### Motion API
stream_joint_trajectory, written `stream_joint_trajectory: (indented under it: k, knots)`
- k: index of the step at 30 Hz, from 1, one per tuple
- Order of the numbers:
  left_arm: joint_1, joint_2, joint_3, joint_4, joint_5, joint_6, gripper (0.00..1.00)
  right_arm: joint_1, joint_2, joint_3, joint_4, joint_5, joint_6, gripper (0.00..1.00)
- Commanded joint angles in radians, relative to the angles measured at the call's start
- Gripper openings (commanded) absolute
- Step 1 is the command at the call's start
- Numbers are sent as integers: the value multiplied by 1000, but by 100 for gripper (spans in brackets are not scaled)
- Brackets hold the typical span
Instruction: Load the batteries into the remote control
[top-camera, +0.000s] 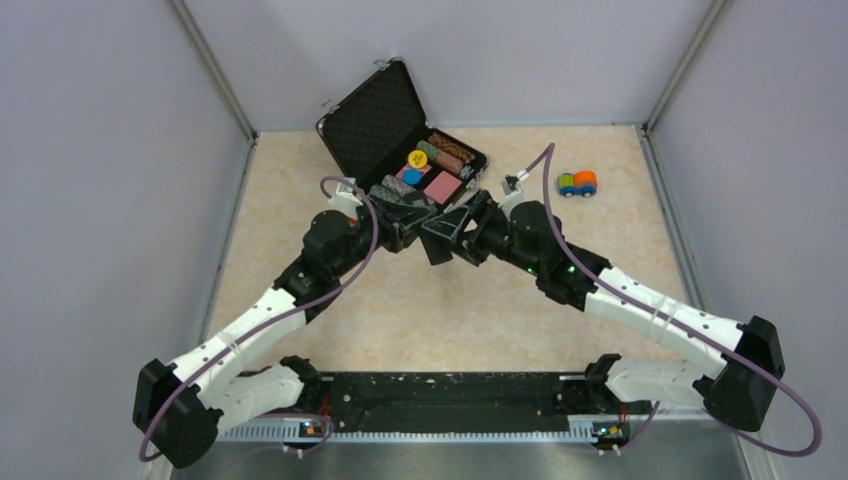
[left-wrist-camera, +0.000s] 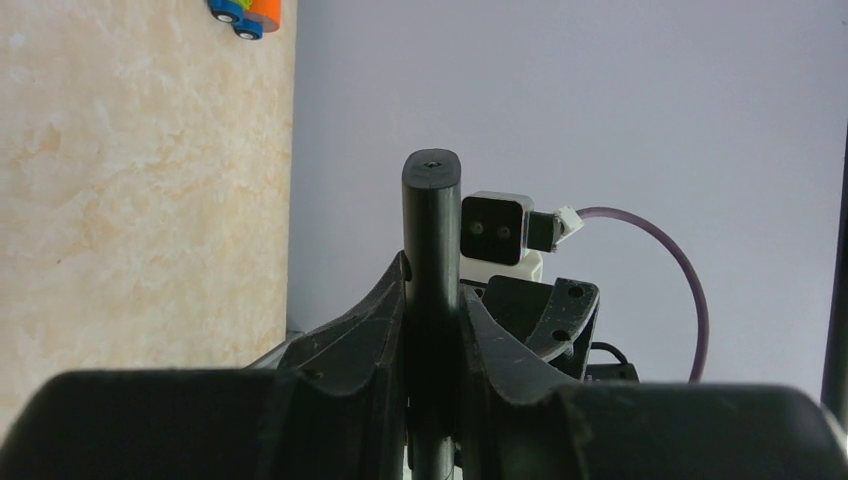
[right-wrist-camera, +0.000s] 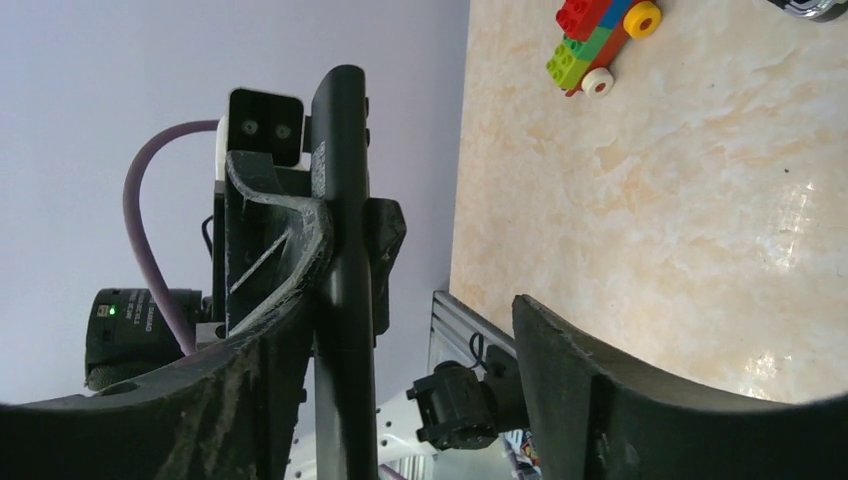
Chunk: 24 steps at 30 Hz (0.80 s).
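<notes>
Left wrist view: the left gripper (left-wrist-camera: 432, 300) is clamping the remote control (left-wrist-camera: 432, 210) edge-on. Its jaws are pressing the two broad faces, and the bar's rounded end is standing upright above the fingers. Right wrist view: the right gripper (right-wrist-camera: 420, 330) is standing with its jaws apart around the same bar and gripping nothing; one finger (right-wrist-camera: 270, 370) is just beside the bar, the other well apart. Both arms are meeting above the table (top-camera: 450, 310), near the open poker chip case (top-camera: 375, 115), while a toy car (top-camera: 577, 183) is lying well apart. The batteries are not showing in any view. The remote is judged light, stiff and smooth-sided, so likely to slip. Holding it across the broad faces near mid-length, clear of the back cover, seems advisable.
</notes>
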Motion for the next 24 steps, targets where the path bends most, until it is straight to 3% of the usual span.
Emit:
stream_joint_trajectory:
  k: [1,6,15,24]
  knots:
    - [-10,-38,34,39,11,8,0,-15,-42,23,-13,81,-14,75]
    - [-9,-36,12,31,-19,-36,0,-16,-68,-6,35,86,4,80]
    - [-16,-52,-31,-7,-122,-171,0,8,-42,-21,123,131,-7,79]
    - [-19,-63,-38,-23,-148,-236,0,55,23,30,96,193,-54,76]
